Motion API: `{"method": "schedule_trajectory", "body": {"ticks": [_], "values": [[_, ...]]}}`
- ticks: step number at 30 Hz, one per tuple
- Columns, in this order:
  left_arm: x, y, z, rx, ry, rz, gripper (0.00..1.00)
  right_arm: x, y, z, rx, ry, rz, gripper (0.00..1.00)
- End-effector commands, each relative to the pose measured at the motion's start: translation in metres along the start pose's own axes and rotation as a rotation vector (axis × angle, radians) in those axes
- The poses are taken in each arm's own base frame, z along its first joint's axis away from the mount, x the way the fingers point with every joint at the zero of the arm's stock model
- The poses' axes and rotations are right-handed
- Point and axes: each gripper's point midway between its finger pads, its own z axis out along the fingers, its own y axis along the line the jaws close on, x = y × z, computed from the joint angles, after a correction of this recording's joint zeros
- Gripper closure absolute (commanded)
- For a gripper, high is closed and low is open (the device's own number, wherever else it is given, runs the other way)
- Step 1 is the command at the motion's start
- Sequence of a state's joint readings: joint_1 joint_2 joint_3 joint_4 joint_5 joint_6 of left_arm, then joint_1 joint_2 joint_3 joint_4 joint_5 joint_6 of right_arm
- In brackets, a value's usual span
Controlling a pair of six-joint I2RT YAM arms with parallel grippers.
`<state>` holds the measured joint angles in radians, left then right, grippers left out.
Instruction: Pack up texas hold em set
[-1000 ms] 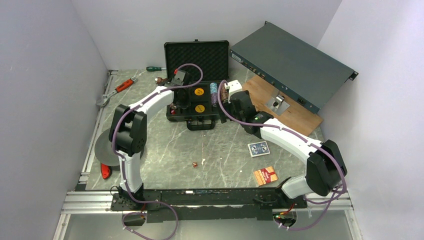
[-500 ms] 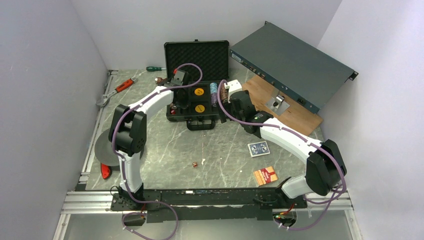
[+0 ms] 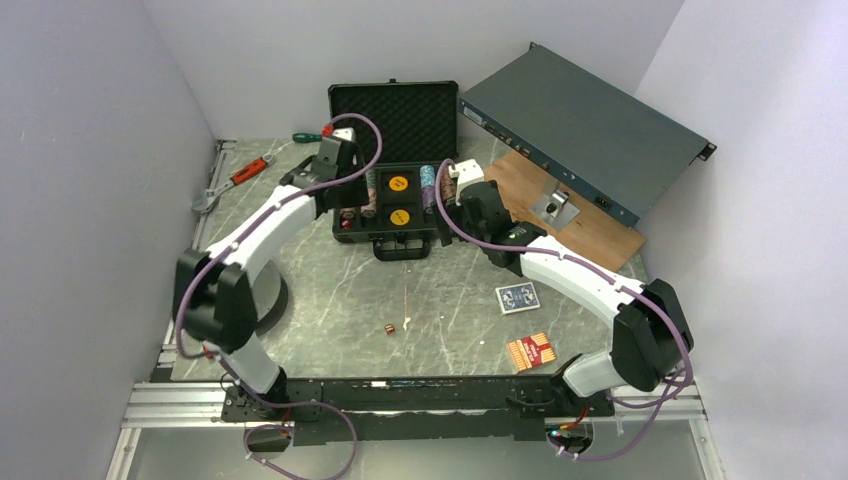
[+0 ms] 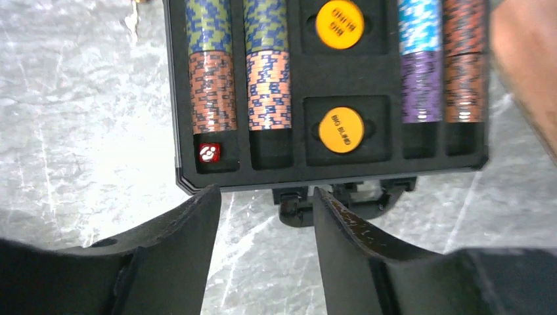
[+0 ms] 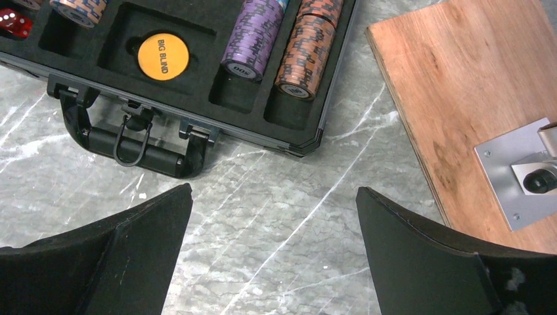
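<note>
Two claws hang over the open black case (image 3: 388, 215), which sits at the far middle of the worktop (image 3: 440, 290). Its long axis runs left to right, its foam lid (image 3: 392, 110) stands upright at the back, and its handle (image 5: 131, 154) points toward my arm bases. The chip stacks (image 4: 211, 72) lie on their sides in the slots, their rows running front to back. One red die (image 4: 209, 153) sits at the near end of the leftmost slot. My left claw (image 4: 266, 193) is released, nothing between its jaws, above the case's left side. My right claw (image 5: 273, 190) is spread wide and empty by the near right corner. The blue deck (image 3: 517, 297) and red deck (image 3: 531, 350) lie flat on the worktop outside the case, beside the right arm.
</note>
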<state>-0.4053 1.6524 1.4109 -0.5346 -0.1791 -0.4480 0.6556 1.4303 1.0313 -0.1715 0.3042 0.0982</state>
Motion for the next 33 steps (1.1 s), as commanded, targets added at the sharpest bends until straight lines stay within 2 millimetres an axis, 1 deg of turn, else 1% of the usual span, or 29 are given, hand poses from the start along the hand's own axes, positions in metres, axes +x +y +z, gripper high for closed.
{"method": "schedule_trajectory", "body": {"ticks": [1,4,6,8,9,10,12,13,14,15,16,18,20,23,26,33], "values": [[-0.02,-0.005,-0.049,0.076,-0.087,0.008,0.36,-0.032,0.0,-0.012,-0.02,-0.103,0.048,0.0],[-0.025,-0.009,-0.08,0.143,-0.12,0.057,0.29,-0.033,0.003,-0.013,-0.039,-0.11,0.054,0.0],[-0.027,-0.008,-0.101,0.169,-0.127,0.118,0.26,-0.033,0.006,-0.013,-0.054,-0.109,0.058,0.0],[-0.03,0.001,-0.12,0.138,-0.138,0.16,0.24,-0.032,0.009,-0.014,-0.074,-0.105,0.064,0.0],[-0.032,0.008,-0.132,0.123,-0.156,0.181,0.22,-0.033,0.013,-0.016,-0.094,-0.104,0.066,0.0],[-0.032,0.014,-0.137,0.105,-0.171,0.193,0.19,-0.032,0.014,-0.016,-0.099,-0.1,0.067,0.0],[-0.032,0.023,-0.152,0.092,-0.229,0.201,0.1,-0.031,0.017,-0.019,-0.113,-0.082,0.067,0.0],[-0.03,0.028,-0.157,0.089,-0.265,0.197,0.03,-0.029,0.019,-0.02,-0.12,-0.065,0.065,0.0],[-0.032,0.031,-0.166,0.093,-0.323,0.183,0.01,-0.026,0.02,-0.023,-0.12,-0.043,0.057,0.0],[-0.024,0.036,-0.165,0.09,-0.337,0.179,0.0,-0.024,0.021,-0.025,-0.117,-0.028,0.053,0.0],[-0.024,0.039,-0.169,0.09,-0.369,0.172,0.0,-0.022,0.022,-0.028,-0.112,-0.014,0.049,0.0],[-0.018,0.048,-0.17,0.063,-0.39,0.162,0.0,-0.018,0.027,-0.036,-0.114,0.006,0.047,0.0],[-0.016,0.055,-0.173,0.034,-0.394,0.162,0.0,-0.016,0.036,-0.045,-0.134,0.013,0.052,0.0],[-0.018,0.066,-0.182,-0.011,-0.414,0.152,0.0,-0.009,0.058,-0.055,-0.169,0.033,0.034,0.0],[-0.02,0.071,-0.194,-0.015,-0.465,0.141,0.0,0.001,0.081,-0.062,-0.193,0.054,-0.035,0.0],[-0.023,0.089,-0.213,-0.081,-0.535,0.105,0.01,0.025,0.136,-0.075,-0.268,0.115,-0.103,0.0]]}}
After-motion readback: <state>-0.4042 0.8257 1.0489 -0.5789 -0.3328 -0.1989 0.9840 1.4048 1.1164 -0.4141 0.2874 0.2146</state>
